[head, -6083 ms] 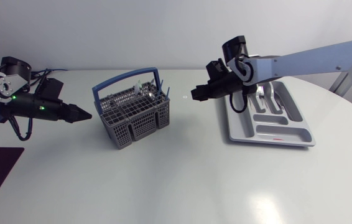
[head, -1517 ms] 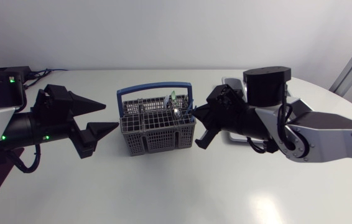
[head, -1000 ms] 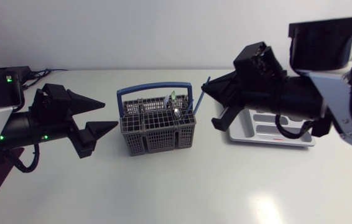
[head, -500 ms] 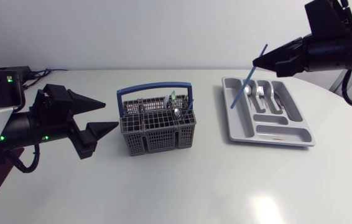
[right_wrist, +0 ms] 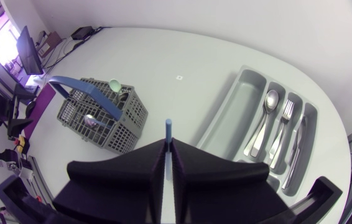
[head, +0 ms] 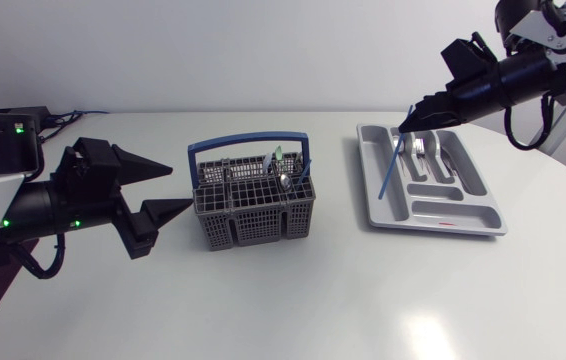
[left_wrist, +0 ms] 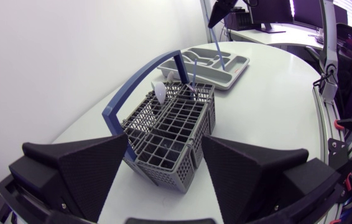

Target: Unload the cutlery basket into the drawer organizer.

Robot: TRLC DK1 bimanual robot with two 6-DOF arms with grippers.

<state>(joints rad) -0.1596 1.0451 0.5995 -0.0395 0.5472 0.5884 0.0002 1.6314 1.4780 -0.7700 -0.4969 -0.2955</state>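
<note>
right gripper [head: 410, 122]: clenched on a thin blue stick [head: 391, 165], gripped at its upper end. the stick hangs tilted below the fingers. its lower end is over the long compartment of the drawer organizer [head: 443, 212] nearest the basket. whether the tip touches the floor of that compartment cannot be told. in the right wrist view the stick runs straight out from between the closed fingers.

drawer organizer: grey tray, lying flat on the white table [head: 293, 290] on the right arm's side. a spoon [right_wrist: 264, 121] and a fork [right_wrist: 285, 127] lie lengthwise, side by side, in two of its narrow compartments. a further piece lies in the next compartment, kind not clear.

cutlery basket [head: 253, 210]: grey mesh, upright near the table's middle, well apart from the organizer. a blue handle [head: 248, 143] arches over it. several pieces stand inside, among them a silver spoon [head: 283, 181] and a pale green piece [right_wrist: 115, 84]. the others are too small to tell.

left gripper [head: 181, 186]: released, its two fingers spread wide and holding nothing. it hovers just beside the basket's end farthest from the organizer, fingertips pointing at it. in the left wrist view the basket's near corner lies just ahead of the open fingertips. whether a fingertip touches it cannot be told.
</note>
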